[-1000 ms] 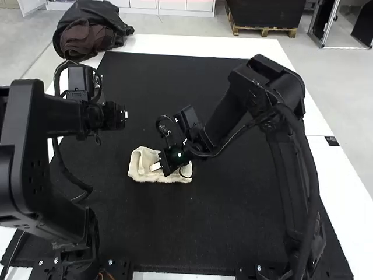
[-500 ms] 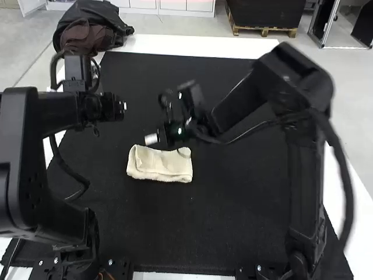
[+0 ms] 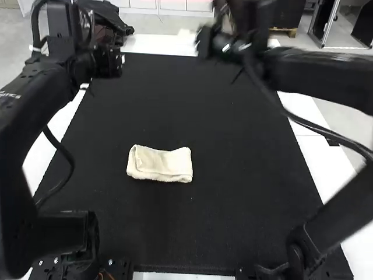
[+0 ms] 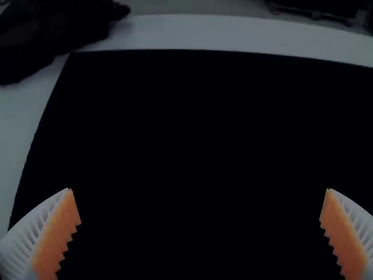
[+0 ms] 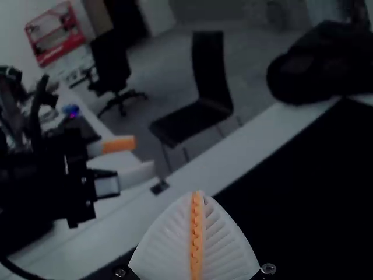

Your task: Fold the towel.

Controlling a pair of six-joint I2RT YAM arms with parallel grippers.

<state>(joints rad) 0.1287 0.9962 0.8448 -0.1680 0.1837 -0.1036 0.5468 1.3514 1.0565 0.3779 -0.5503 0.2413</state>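
Towel lies folded on the black mat in my high view, well apart from left gripper and right gripper. My left wrist view establishes fingers spread wide; my right wrist view establishes fingers pressed together, orange pads meeting.

You find white lettering on the left arm, cut off at the high view's edge. You also find a small dark label on the white tabletop, near the black mat; its print is too small to read. You can read no complete word or number.
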